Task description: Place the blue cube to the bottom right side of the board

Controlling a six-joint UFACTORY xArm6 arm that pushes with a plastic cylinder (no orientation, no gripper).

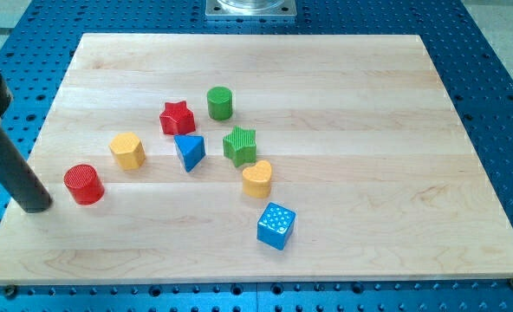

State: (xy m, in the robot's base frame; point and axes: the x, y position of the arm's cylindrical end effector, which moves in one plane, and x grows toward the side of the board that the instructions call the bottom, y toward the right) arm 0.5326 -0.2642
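The blue cube (pixel 276 225) with white dots on top sits on the wooden board (pixel 369 121), a little below the middle. My tip (pixel 35 206) is the lower end of a thick dark rod at the view's far left edge of the board. It stands just left of the red cylinder (pixel 84 184), apart from it, and far left of the blue cube.
A yellow heart (pixel 256 179) lies just above the blue cube. A green star (pixel 239 145), blue triangle (pixel 189 152), red star (pixel 177 117), green cylinder (pixel 220 102) and yellow hexagonal block (pixel 127 150) cluster mid-board. A metal base (pixel 251 8) is at the view's top.
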